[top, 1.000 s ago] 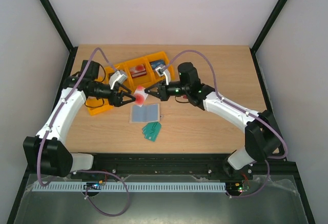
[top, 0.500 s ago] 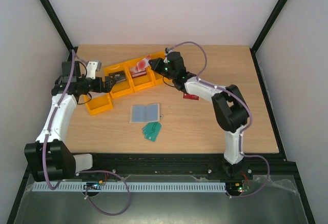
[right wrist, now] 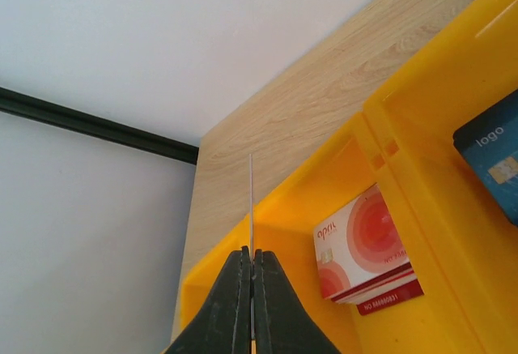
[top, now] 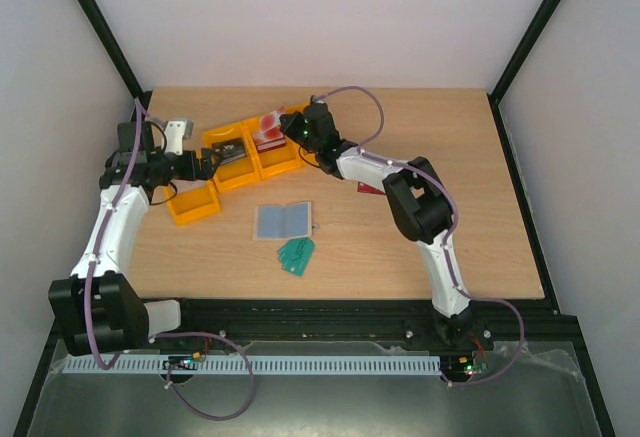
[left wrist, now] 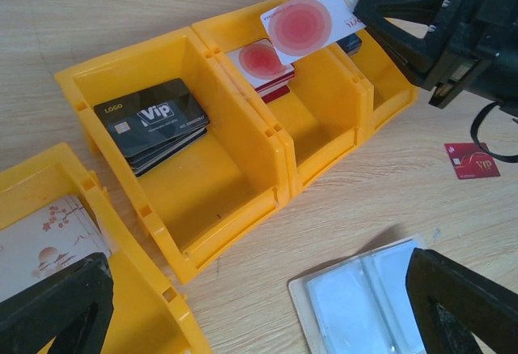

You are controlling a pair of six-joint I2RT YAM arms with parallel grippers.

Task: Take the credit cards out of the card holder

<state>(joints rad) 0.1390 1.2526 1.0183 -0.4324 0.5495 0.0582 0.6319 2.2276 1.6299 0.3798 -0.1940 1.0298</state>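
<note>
Left gripper: jaws wide apart, empty, beside the bins near the table's far-left corner.

Card: thin, stiff, light and probably slick. The right gripper pinches it by one edge above the bin of matching cards. An edge pinch looks the soundest hold.

Holder lies open mid-table, with a red card flat to its right.

Surface is level wood, with ample room.
</note>
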